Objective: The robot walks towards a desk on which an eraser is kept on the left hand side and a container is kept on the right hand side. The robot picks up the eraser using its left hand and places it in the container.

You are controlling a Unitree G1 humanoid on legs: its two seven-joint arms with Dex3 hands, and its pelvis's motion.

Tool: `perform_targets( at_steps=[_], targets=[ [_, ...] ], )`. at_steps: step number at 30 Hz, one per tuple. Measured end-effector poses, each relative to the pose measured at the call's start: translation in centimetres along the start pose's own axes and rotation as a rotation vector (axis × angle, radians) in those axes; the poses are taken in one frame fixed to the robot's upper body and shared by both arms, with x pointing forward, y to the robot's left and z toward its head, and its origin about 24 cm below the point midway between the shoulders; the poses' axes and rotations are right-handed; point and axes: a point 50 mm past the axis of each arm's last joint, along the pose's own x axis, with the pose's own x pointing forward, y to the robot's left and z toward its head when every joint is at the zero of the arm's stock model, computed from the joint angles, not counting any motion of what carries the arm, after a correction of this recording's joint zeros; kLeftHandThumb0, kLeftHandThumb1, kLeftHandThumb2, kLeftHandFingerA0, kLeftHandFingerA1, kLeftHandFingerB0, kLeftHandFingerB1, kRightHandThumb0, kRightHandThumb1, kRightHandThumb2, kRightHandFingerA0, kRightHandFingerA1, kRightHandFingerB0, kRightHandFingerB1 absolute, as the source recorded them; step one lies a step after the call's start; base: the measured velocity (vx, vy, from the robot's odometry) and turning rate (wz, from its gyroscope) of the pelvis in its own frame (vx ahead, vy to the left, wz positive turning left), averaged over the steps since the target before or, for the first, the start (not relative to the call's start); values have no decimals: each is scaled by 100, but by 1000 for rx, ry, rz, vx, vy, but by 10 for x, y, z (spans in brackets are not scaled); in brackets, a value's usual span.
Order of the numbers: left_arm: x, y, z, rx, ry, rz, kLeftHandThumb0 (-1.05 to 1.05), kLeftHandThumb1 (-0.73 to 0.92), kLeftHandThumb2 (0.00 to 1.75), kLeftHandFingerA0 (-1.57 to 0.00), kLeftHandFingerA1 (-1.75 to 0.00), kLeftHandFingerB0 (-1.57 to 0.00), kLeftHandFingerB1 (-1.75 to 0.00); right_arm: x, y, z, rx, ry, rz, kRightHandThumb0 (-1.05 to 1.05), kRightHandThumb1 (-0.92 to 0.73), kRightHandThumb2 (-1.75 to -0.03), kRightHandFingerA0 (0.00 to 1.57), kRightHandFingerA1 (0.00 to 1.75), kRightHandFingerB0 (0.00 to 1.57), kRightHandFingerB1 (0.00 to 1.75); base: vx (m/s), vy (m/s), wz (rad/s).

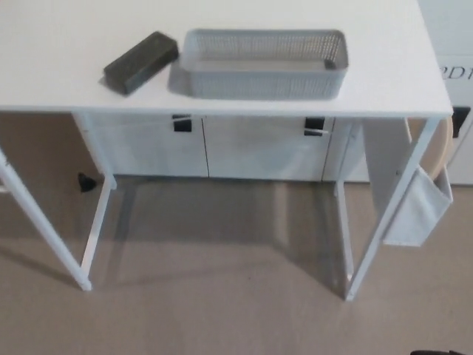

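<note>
A dark grey block eraser (pixel 140 62) lies at an angle on the white desk (pixel 384 81), left of centre. Right beside it stands a grey mesh container (pixel 263 63), a shallow rectangular basket that looks empty. The eraser's right end sits close to the container's left wall. Neither of my hands shows in the head view.
The desk stands on thin white legs (pixel 89 244) over a beige floor. A white cabinet (pixel 244 148) with two doors sits behind and under it. A grey fabric pouch (pixel 417 211) hangs off the desk's right side. A small black object (pixel 86 182) lies on the floor at left.
</note>
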Motion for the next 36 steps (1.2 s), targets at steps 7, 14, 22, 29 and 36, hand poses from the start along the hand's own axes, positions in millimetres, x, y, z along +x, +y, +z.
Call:
perform_targets(
  at_steps=[7,14,22,29,36],
  targets=[
    [2,-2,1,-62,-7,39,-44,62,59,-35,-39,-23,-31,1,-3,4,-17,-10,-16,-41,-54,-55,76,57,59,50,296,-320,23],
    [1,-1,-2,-77,5,52,-40,63,59,-36,-38,-26,-31,1,-2,1,-25,-2,-16,-36,-53,-55,76,58,59,50,254,4,-10],
    [3,4,3,-89,-11,72,-42,61,58,-38,-39,-27,-31,4,2,6,-32,-17,-7,-37,-57,-55,77,55,60,49,274,158,0],
    [2,4,1,-94,-4,74,-41,61,59,-34,-39,-26,-31,4,3,4,-47,-4,-7,-40,-55,-56,75,55,61,50,179,32,7],
    [0,2,-3,-101,7,65,-42,61,59,-38,-40,-30,-32,5,2,5,-74,8,-16,-38,-55,-55,75,57,59,51,143,-134,6]
  ],
)
